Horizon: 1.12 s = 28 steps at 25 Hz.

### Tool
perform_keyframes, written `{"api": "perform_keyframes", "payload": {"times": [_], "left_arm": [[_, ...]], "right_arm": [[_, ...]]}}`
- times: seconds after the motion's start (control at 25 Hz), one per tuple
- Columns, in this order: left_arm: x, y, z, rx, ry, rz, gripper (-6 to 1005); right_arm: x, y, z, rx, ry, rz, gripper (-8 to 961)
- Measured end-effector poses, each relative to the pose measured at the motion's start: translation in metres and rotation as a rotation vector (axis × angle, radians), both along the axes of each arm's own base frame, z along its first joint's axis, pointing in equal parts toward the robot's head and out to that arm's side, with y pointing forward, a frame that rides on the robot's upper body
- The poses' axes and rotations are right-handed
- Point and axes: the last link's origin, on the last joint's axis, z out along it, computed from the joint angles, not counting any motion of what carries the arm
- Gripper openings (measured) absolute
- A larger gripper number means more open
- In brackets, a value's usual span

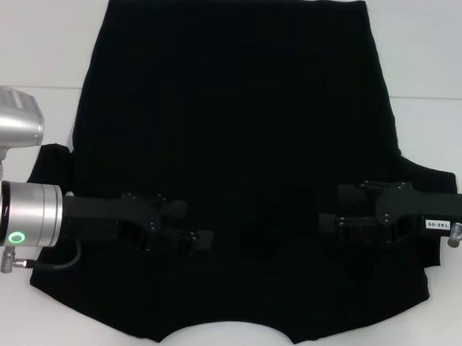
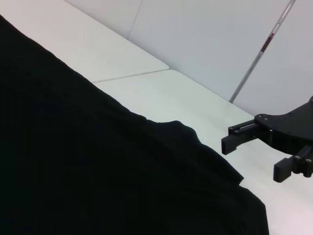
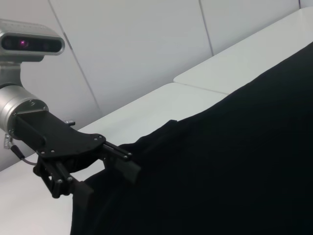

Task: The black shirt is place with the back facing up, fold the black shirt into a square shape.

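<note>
Meanwhile, the black shirt (image 1: 232,127) lies spread flat across a white desk (image 1: 38,52), covering most of the surface from the far edge to the near edge. Its straight hem runs along the far edge, and the curved neckline opens at the near edge, so the collar end sits closest to the robot. One short sleeve spills toward the desk's left edge and the other toward its right edge.

Both arms reach in from the sides over the collar half of the cloth. The left gripper (image 1: 202,231) hangs above the shirt, inward of the left sleeve, with its silver wrist housing over the desk's left edge. Seen from the right wrist, its two fingers (image 3: 124,166) stand apart with clear space between them, holding nothing.

The right gripper (image 1: 328,210) hangs above the shirt just inward of the right sleeve. From the left wrist, its fingers (image 2: 239,139) also stand spread with a gap between them, empty, above the shirt. Whether either gripper touches the cloth cannot be told from the head view, as black fingers merge with black fabric.

A seam line (image 2: 132,76) crosses the white desk top beyond the shirt. Pale wall panels (image 3: 146,49) rise behind the desk.
</note>
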Motion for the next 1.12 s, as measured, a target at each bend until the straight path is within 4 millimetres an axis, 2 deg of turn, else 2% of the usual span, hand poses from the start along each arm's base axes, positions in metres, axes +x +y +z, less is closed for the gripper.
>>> {"api": "perform_keyframes", "payload": {"times": [0.8,0.92,1.12], "left_arm": [[-0.001,0.0,0.001,-0.011,-0.004,0.028,934],[-0.005,0.005,0.011,-0.009,-0.035,0.15,934],[-0.019,0.009,0.051,-0.048,-0.134,0.45,933]], "right_arm": [[0.003,0.003,0.001,0.017,0.007,-0.041,884],[0.003,0.012,0.009,0.046,0.048,-0.145,884],[0.001,0.045,0.046,0.062,0.148,-0.462,884]]}}
